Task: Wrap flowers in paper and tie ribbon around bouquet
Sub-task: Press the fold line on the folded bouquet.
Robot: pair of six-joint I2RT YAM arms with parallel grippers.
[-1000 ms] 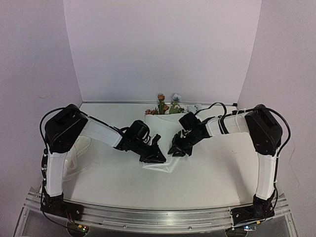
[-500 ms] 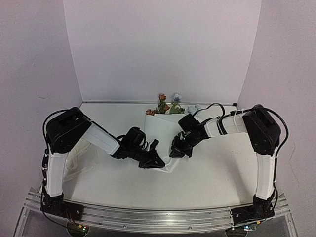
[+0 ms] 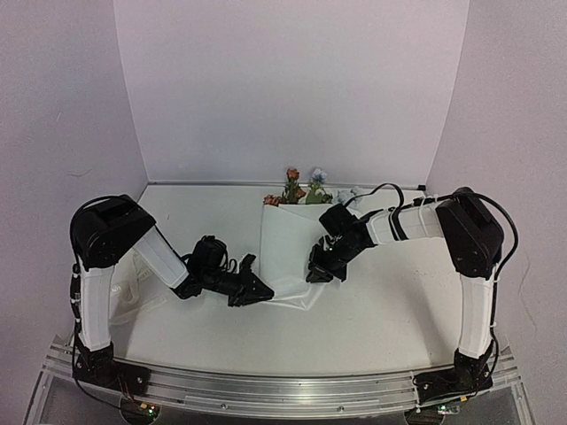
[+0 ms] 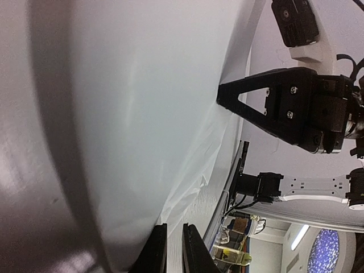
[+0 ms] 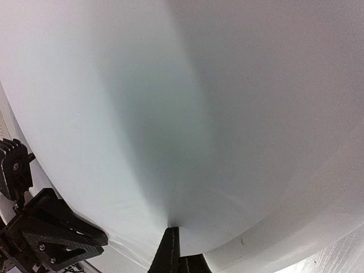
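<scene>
Jaws clenched on the paper (image 3: 288,250) at the right side only, I have the left gripper slightly open at its 7 o'clock corner and hold its 4 o'clock edge with the right gripper (image 3: 316,274), the flowers (image 3: 301,189) lying at 12 o'clock.

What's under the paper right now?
Blooms of the flowers poke out past the far edge of the paper. Their stems are not visible, presumably covered by the sheet. Otherwise only the table shows around it.
</scene>
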